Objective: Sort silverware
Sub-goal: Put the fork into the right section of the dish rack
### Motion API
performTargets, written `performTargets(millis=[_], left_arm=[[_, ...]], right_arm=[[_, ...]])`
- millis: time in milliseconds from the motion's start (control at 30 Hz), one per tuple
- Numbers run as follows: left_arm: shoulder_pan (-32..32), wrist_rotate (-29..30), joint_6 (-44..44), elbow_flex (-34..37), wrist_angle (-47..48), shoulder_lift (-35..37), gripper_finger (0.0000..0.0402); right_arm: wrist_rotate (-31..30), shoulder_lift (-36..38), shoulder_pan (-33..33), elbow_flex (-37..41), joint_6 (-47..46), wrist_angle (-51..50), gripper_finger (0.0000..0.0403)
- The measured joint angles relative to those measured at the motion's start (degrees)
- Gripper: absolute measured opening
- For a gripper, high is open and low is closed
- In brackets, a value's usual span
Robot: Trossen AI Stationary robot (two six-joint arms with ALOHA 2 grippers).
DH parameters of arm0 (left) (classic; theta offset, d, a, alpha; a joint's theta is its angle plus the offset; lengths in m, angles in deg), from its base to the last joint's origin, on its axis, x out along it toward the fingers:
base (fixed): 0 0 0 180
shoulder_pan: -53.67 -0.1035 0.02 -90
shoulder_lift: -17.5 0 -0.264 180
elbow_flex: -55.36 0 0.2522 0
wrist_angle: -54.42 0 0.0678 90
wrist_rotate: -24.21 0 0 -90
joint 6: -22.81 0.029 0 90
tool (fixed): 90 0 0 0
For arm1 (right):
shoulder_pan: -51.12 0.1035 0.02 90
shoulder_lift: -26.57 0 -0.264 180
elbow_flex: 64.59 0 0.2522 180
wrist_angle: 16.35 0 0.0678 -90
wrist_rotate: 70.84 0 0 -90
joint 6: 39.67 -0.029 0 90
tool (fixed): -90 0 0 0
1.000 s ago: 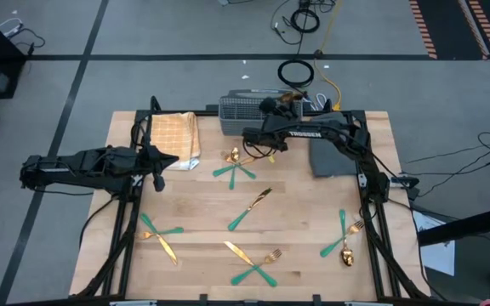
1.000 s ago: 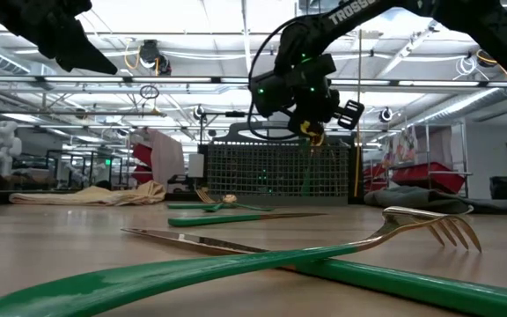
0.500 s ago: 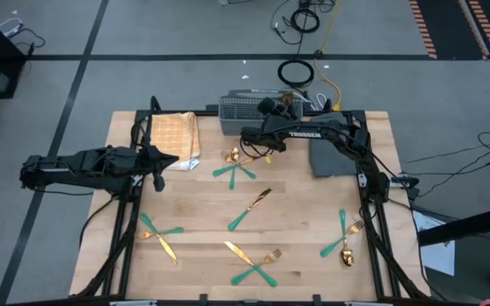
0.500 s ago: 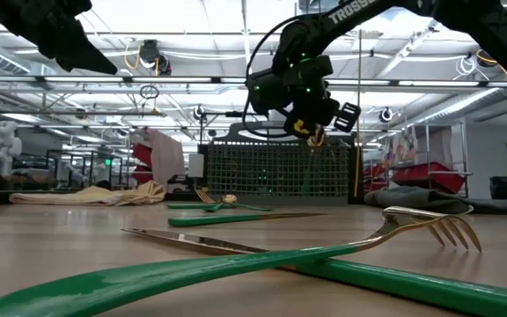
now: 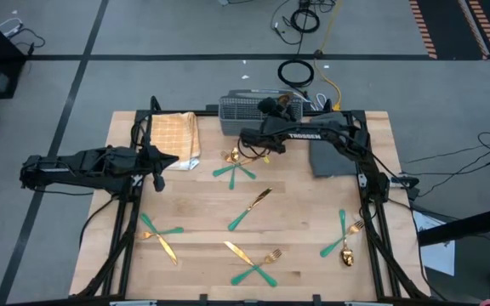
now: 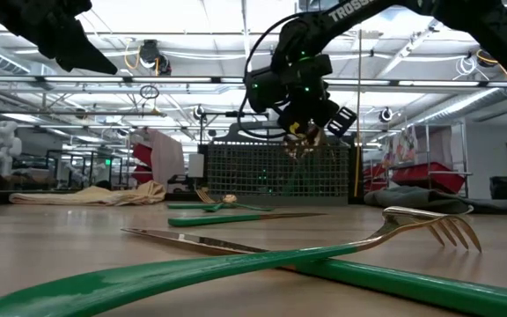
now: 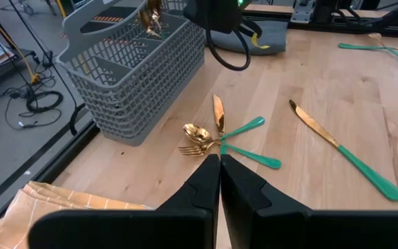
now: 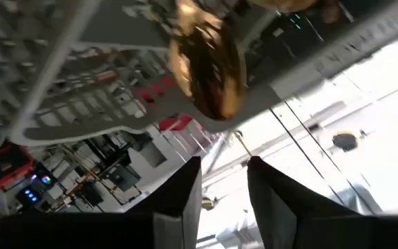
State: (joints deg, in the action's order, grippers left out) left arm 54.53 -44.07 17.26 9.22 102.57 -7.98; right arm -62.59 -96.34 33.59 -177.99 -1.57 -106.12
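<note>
My right gripper (image 5: 253, 143) hangs over the grey slotted basket (image 5: 249, 113), opening to let go of a gold spoon (image 8: 206, 66) with a teal handle. More silverware lies on the wood in groups: a crossed spoon, fork and knife (image 5: 236, 166), a single knife (image 5: 252, 208), a pair (image 5: 160, 234), a group (image 5: 253, 263) and another (image 5: 343, 238). Gold heads (image 7: 150, 17) stand up out of the basket. My left gripper (image 7: 220, 162) is shut and hovers over the table's left part, beside the tan checked cloth (image 5: 175, 138). My right gripper has its two fingers (image 8: 275, 200) apart, with nothing between them. The gold bowl stands out beyond the fingertips. The spoon is lifted clear of the table, and its lower part (image 6: 299, 141) slants down below the gripper.
A dark grey mat (image 5: 330, 157) lies at the table's far right, under the right arm. Cables lie on the floor beyond the far edge. Bare wood shows in the middle (image 5: 202, 204) between the groups of cutlery.
My right gripper has turned and shifted slightly toward the table's left while staying over the basket. The spoon's green handle, which hung straight down a second ago, now slants.
</note>
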Motion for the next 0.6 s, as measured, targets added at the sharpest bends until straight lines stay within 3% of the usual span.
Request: performTargets(millis=[200,367,467,600], left_arm=[[0.0,0.0,0.0,0.0,0.0,0.0,0.0021],[0.0,0.0,0.0,0.0,0.0,0.0,0.0021],[0.0,0.0,0.0,0.0,0.0,0.0,0.0021],[0.0,0.0,0.0,0.0,0.1,0.0,0.0021]], right_arm=[[-6.3,0.0,1.0,-3.7,-8.2,-1.6,0.0110],[-4.7,0.0,3.5,-13.2,-23.8,-2.7,0.0110],[9.3,0.0,6.1,-20.6,-39.2,-5.5,0.0110],[45.3,0.1,8.7,-29.7,-57.6,-12.3,0.0109]])
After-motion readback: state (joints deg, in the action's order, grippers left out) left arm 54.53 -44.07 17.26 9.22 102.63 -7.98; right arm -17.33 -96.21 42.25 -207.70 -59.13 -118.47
